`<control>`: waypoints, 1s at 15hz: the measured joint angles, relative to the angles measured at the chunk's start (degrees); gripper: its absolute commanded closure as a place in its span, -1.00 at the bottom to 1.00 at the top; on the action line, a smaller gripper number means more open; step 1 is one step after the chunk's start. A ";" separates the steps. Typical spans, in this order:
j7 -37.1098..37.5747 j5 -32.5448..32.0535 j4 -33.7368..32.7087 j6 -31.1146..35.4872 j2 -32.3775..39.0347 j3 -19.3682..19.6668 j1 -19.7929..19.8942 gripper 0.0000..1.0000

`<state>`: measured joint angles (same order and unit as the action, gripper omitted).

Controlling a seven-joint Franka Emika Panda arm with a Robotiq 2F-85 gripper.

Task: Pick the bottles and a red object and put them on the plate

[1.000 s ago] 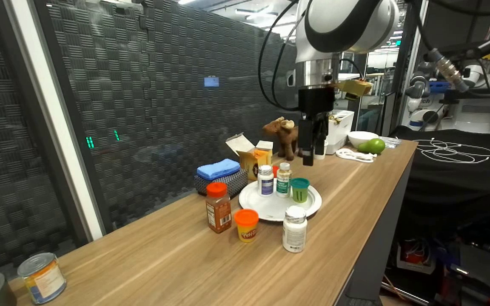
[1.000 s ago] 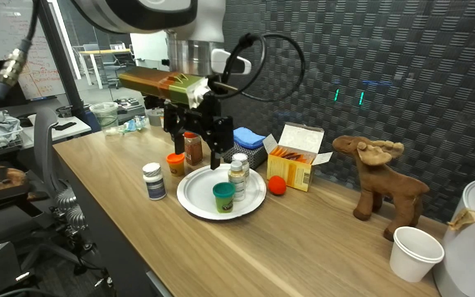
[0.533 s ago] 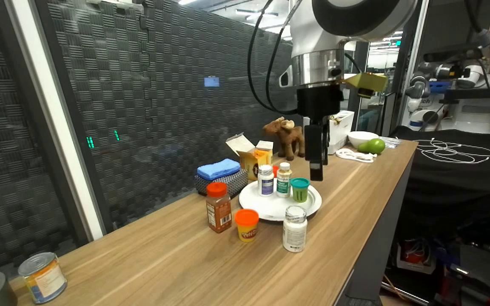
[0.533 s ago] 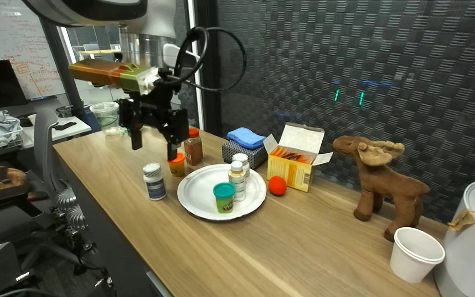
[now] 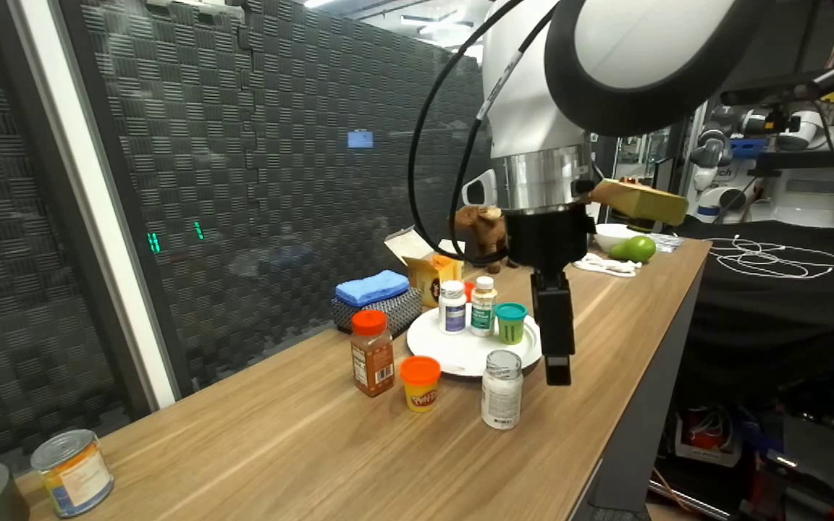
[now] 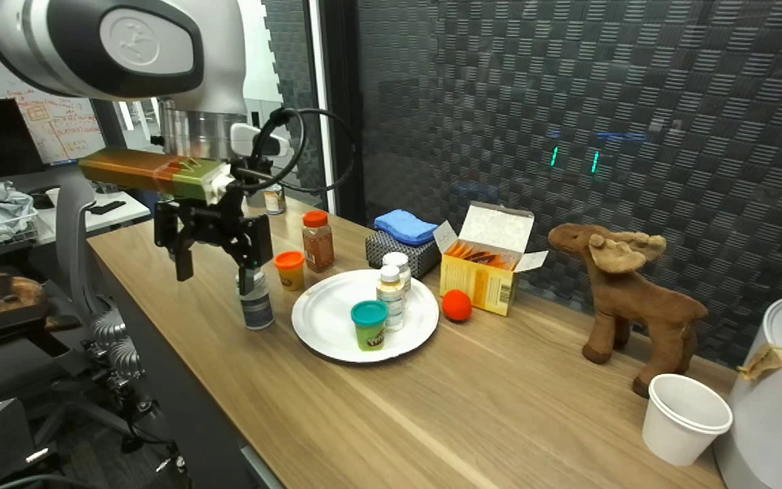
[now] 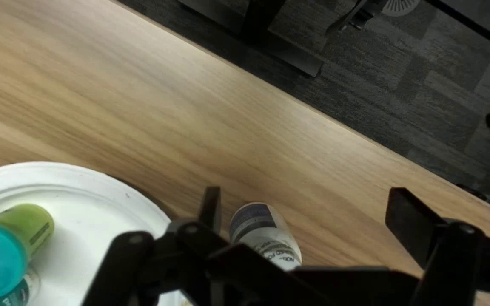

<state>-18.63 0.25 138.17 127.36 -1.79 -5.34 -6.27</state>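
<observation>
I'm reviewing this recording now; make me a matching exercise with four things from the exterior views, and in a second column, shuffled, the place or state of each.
Things
1. white-capped bottle with green label
2. small round red object
3. folded blue cloth
4. black two-fingered gripper

Places or states
A. on top of a dark patterned box
B. jaws wide apart
C. standing on the round white plate
D. on the wooden table, beside the opened yellow cardboard box

Pairs: 1-C; 2-D; 3-A; 4-B
</observation>
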 measured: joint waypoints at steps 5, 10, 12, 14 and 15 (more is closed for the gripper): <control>-1.41 -0.96 0.71 6.18 1.86 -0.38 -0.67 -1.00; -2.37 -0.97 0.52 10.63 3.67 -0.52 -0.69 -0.91; -2.65 -0.94 0.29 11.59 4.17 -0.54 -0.69 -0.43; -2.97 -0.79 0.14 12.19 4.45 -0.57 -0.69 -0.28; -2.99 -0.79 0.09 12.61 4.52 -0.59 -0.69 -0.08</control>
<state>-21.62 -0.54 138.26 139.97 2.73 -5.93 -6.96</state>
